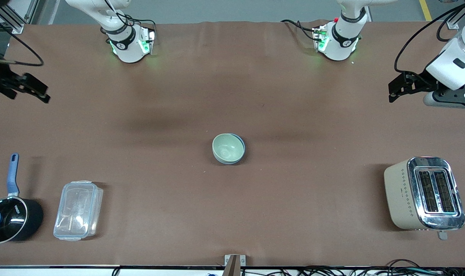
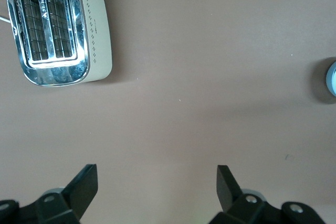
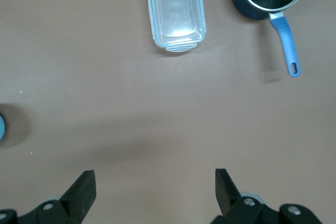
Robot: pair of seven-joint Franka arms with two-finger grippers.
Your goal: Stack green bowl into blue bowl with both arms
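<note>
The green bowl (image 1: pixel 227 147) sits nested in the blue bowl (image 1: pixel 240 145); the left gripper (image 2: pixel 156 192) and right gripper (image 3: pixel 155 195) hang spread and empty over the table ends, so nothing seems left.

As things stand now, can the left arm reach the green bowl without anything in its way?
Probably yes. The green bowl sits nested in the blue bowl mid-table, with bare table between it and the open left gripper. The toaster stands nearer the front camera, off that path.
</note>
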